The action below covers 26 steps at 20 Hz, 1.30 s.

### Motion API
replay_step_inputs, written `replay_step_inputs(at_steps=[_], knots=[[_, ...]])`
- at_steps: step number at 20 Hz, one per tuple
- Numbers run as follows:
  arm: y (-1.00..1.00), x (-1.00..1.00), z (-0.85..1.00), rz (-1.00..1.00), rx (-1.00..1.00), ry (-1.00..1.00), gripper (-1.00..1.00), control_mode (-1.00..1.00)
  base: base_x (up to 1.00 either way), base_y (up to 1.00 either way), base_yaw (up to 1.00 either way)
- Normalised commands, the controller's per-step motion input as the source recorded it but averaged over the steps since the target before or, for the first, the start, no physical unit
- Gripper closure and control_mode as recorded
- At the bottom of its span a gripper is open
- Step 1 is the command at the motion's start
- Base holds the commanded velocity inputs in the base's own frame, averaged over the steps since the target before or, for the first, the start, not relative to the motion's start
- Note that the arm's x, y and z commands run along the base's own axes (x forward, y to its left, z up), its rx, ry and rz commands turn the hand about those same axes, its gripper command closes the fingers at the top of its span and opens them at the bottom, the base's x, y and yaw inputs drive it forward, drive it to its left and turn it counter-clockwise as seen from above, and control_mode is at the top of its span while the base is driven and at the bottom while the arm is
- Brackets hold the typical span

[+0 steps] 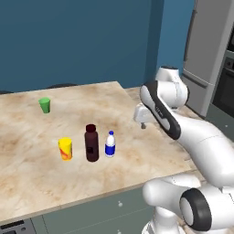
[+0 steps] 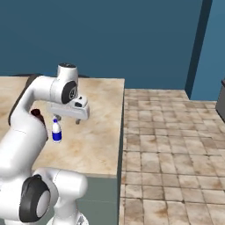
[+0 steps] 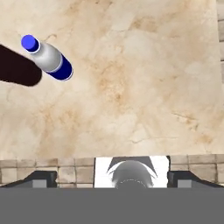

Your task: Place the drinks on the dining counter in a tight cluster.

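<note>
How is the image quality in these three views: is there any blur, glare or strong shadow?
Left base view: slightly soft, even light, no glare; the maroon bottle and white bottle cast only faint shadows on the dining counter. Right base view: equally soft, flat lighting. Hand view: the marble looks sharp, and the white bottle leans from perspective.

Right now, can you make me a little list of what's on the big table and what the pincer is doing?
table: dining counter, beige marble
tallest bottle: maroon bottle, upright
next to it: white bottle, blue cap, upright, close beside
other things: yellow cup, green cup
pincer: open, empty, above the counter, beside the white bottle
</note>
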Motion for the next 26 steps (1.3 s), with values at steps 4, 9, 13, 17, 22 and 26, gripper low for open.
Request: replay_step_inputs(at_steps=[4,9,13,17,22,26], knots=[[0.0,-0.84,0.32,-0.09,0.0,-0.14,-1.0,-1.0,0.0,0.0,0.0],[0.0,-0.62,0.05,-0.01,0.0,-0.39,-1.0,-1.0,0.0,0.0,0.0],[0.0,-0.09,0.02,-0.01,0.0,0.0,-1.0,-1.0,0.0,0.0,0.0],[0.0,0.0,0.0,0.0,0.0,0.0,-1.0,-1.0,0.0,0.0,0.0],[0.0,-0.06,0.0,0.0,0.0,0.0,-1.0,1.0,-0.19,0.0,0.0],[0.0,0.0,0.0,0.0,0.0,0.0,-1.0,1.0,-1.0,0.15,0.0]])
